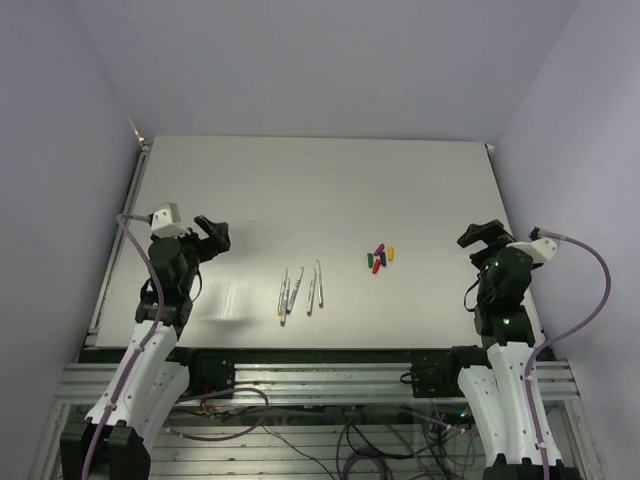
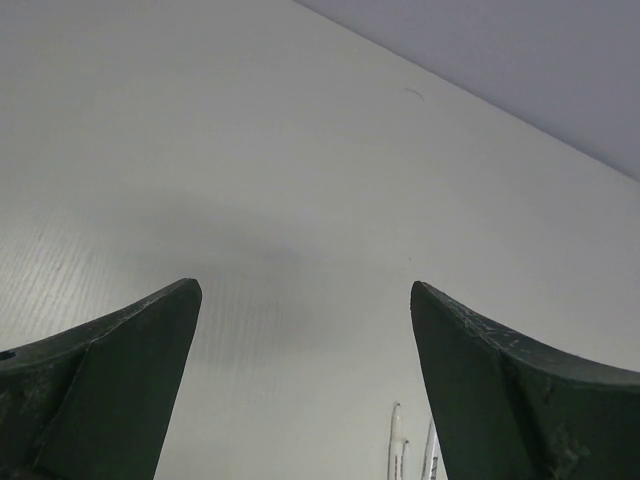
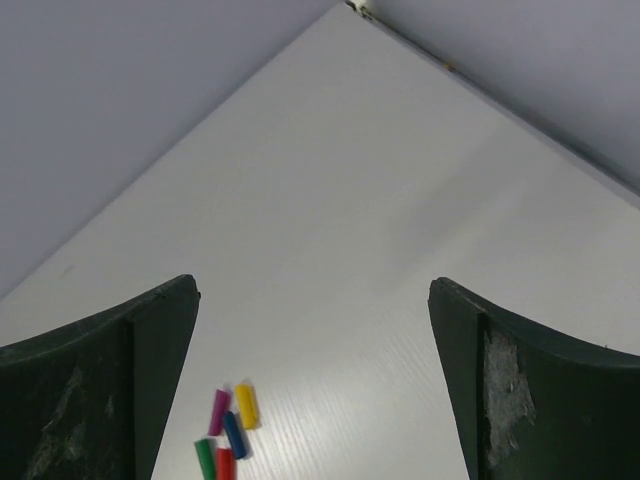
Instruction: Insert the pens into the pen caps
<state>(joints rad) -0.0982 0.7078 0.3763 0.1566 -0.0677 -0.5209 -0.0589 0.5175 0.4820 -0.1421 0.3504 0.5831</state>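
Leftmost, the left gripper (image 1: 214, 234) hangs over the white table (image 1: 300, 190), fingers spread wide and holding nothing. Near the front middle the pens (image 1: 311, 293) lie roughly parallel, close together. Right of them, well apart, the pen caps (image 1: 380, 256) sit in a tight cluster. Farthest right, the right gripper (image 1: 478, 240) is likewise spread and empty.

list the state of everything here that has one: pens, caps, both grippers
pens: uncapped, lying side by side on the table, not held
pen caps: off the pens, lying in a tight cluster, not held
left gripper: open, empty, away from the pens
right gripper: open, empty, away from the caps
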